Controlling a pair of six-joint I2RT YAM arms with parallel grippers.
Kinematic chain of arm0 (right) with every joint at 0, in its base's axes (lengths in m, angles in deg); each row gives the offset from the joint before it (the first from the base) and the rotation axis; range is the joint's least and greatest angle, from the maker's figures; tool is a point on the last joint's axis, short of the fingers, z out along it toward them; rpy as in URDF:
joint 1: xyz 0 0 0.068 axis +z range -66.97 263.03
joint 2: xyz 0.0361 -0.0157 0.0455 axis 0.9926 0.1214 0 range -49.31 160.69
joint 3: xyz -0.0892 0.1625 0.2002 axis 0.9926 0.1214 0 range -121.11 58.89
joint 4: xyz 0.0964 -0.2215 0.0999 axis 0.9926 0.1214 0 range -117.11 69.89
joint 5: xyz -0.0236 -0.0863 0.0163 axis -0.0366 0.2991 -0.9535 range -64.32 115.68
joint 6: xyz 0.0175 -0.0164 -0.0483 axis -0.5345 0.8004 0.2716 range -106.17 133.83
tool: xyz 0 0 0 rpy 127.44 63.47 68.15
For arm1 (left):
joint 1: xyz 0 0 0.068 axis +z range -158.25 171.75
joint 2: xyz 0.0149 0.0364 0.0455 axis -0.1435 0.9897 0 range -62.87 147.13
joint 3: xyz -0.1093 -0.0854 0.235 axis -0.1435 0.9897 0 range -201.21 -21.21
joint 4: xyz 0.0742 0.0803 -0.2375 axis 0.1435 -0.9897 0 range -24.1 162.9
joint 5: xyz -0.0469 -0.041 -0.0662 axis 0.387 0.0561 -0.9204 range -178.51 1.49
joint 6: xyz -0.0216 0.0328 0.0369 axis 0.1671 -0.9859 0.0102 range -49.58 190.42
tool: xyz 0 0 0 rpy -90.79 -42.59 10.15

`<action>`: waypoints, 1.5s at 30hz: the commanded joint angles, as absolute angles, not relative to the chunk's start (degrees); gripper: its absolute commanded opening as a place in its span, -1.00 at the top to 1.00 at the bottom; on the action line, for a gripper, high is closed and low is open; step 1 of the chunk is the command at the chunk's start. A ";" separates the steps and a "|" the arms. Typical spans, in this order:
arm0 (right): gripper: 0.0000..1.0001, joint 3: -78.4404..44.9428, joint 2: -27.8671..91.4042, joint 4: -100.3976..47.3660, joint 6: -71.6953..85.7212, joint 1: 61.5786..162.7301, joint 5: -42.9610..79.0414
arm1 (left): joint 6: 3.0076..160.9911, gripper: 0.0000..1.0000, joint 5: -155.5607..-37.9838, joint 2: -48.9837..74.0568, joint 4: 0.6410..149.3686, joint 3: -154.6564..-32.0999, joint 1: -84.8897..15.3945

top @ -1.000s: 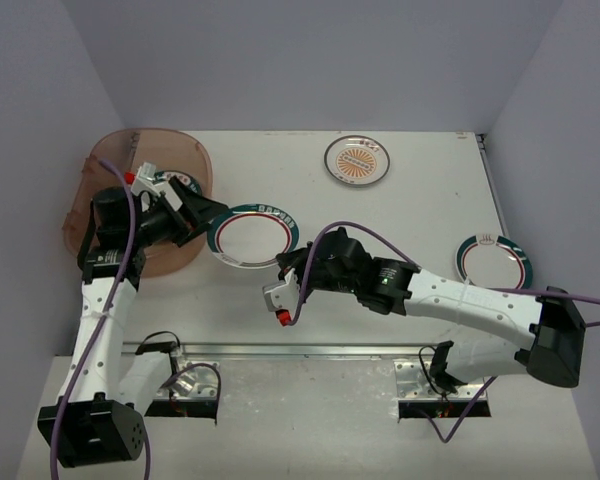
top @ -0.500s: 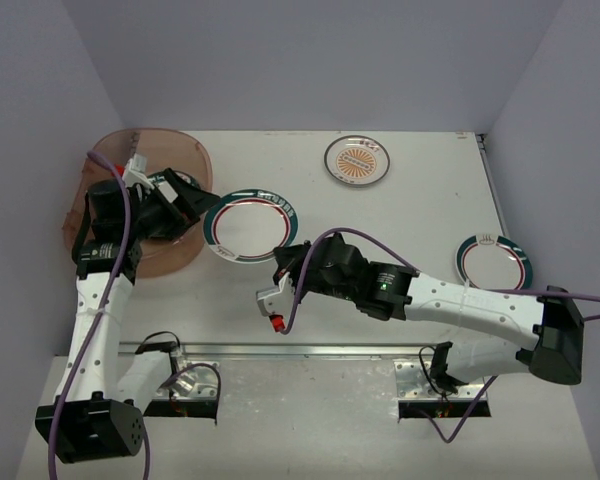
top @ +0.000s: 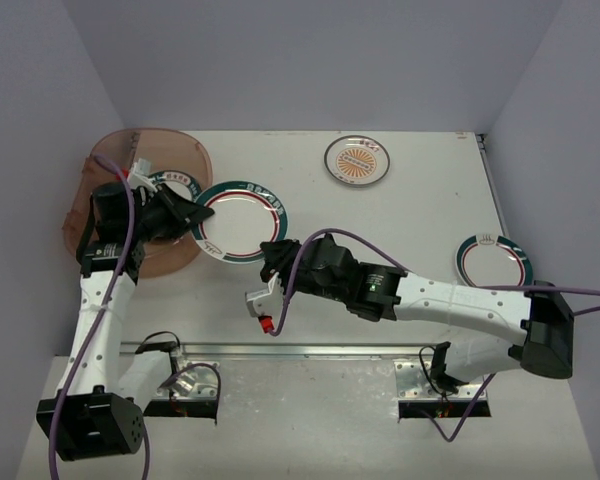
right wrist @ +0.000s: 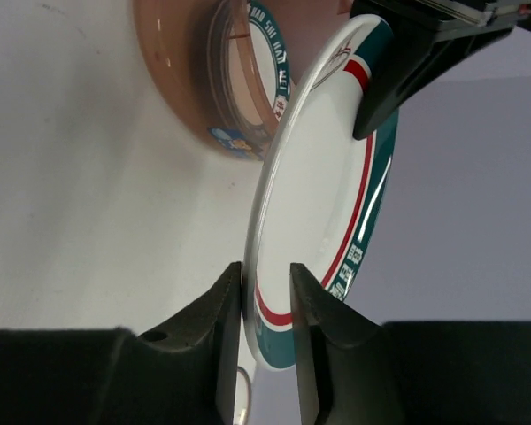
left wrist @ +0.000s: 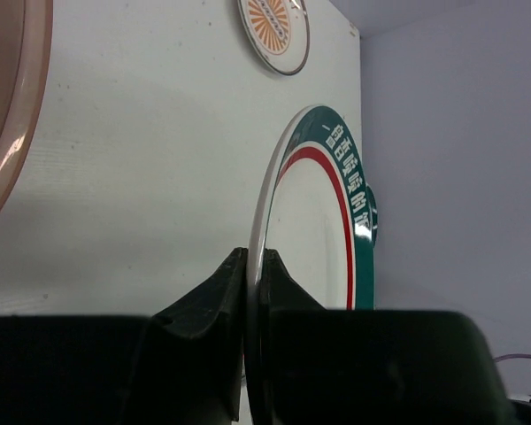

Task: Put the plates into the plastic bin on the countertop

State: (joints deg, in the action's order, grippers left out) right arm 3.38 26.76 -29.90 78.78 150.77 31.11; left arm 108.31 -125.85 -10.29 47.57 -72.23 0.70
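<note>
So this looks like the middle of a handoff. The teal-rimmed plate [top: 238, 222] is up in the air between the two arms, tilted, just to the right of the plastic bin [top: 110, 150], which sits at the far-left corner of the countertop [top: 410, 220]. The left gripper [left wrist: 252, 257] is clamped tight on the plate's rim on the bin side; in the left wrist view both fingers press flat against the edge with no gap. The right gripper [right wrist: 265, 270] sits at the opposite, near-right part of the rim. Its jaws straddle the edge but stand a little apart, so I'd say it isn't actually gripping anything and the left arm has the whole weight. There's at least one lettered plate [top: 175, 182] already lying in the bin. The orange sunburst plate [top: 357, 160] near the far edge and the green-and-red rimmed plate [top: 493, 262] by the right edge haven't gone in yet. My guess for the next move: the right arm backs straight off the rim without bumping it, then the left swings the plate over the bin wall and lowers it flat onto the one inside before letting go. Holding by one edge only, it could droop or clip the wall, so go slow.
</note>
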 commanded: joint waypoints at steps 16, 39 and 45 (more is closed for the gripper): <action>-0.98 11.32 5.95 -30.53 25.61 134.58 44.05 | 118.47 1.00 -98.88 5.56 54.72 -80.25 25.77; -0.98 13.60 10.51 -20.34 3.70 130.01 33.79 | 116.24 -1.00 -90.96 33.38 51.39 -91.30 17.96; -0.98 10.94 15.45 -16.35 -3.95 127.76 35.83 | 115.96 -1.00 -90.59 35.80 47.35 -93.71 17.77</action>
